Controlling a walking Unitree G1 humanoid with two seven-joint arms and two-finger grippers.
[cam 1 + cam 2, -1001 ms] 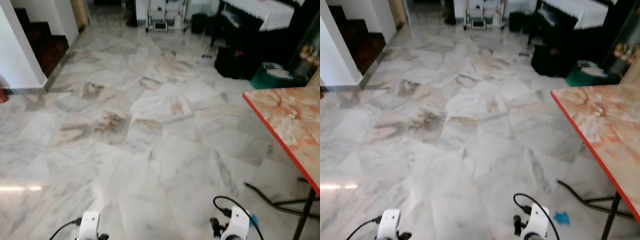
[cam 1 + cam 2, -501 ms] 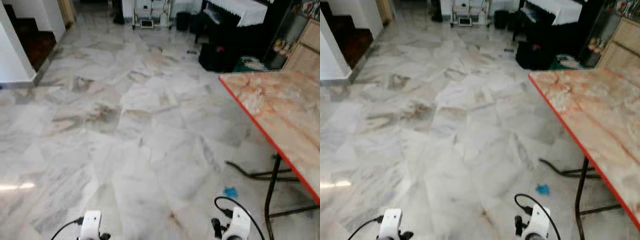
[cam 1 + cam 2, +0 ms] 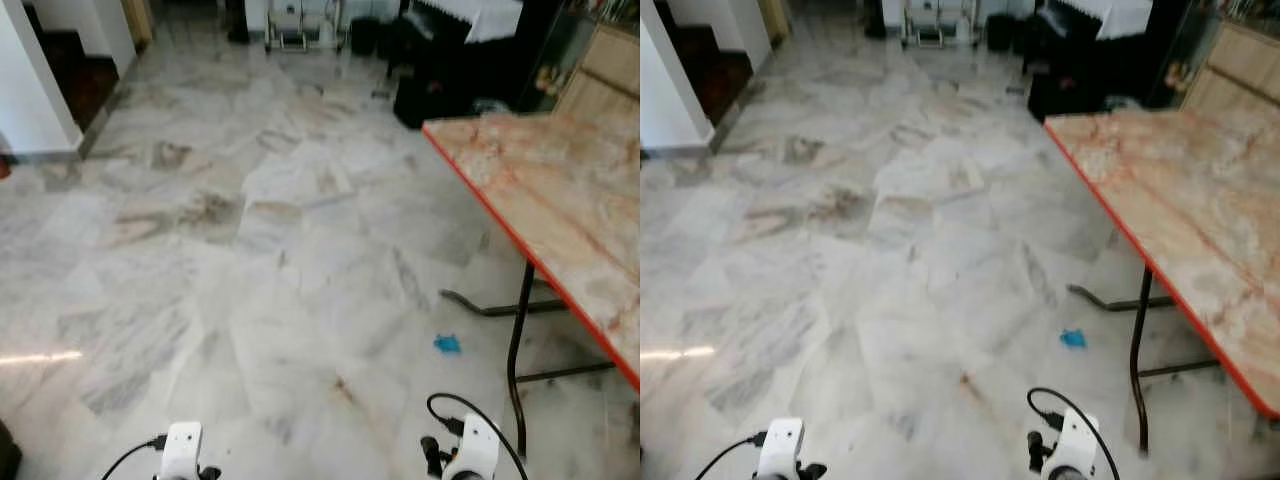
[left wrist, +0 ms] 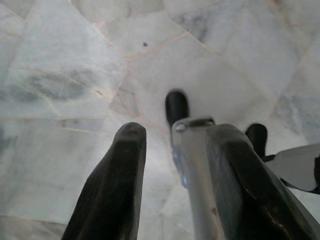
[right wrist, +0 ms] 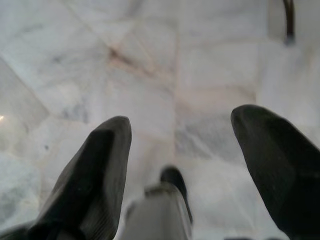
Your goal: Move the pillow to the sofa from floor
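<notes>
Both arms hang low at the bottom edge of the eye views, the left wrist (image 3: 181, 451) and the right wrist (image 3: 470, 450) over bare marble floor. In the left wrist view my left gripper (image 4: 177, 130) is open, its black fingers (image 4: 117, 180) pointing down at floor tiles with the robot's silver leg and black foot (image 4: 176, 106) behind them. My right gripper (image 5: 184, 117) is spread wide open above pale marble, holding nothing.
A table with an orange marbled top and red edge (image 3: 545, 180) stands on the right on thin black legs (image 3: 514, 340). A small blue scrap (image 3: 447, 344) lies beside it. Stairs (image 3: 75, 75) are far left; dark furniture (image 3: 450, 70) and a wooden cabinet (image 3: 605, 70) stand at the back.
I have backed away and turned slightly right, so more of the table, its legs and the blue scrap have come into view. Both arms hang as before.
</notes>
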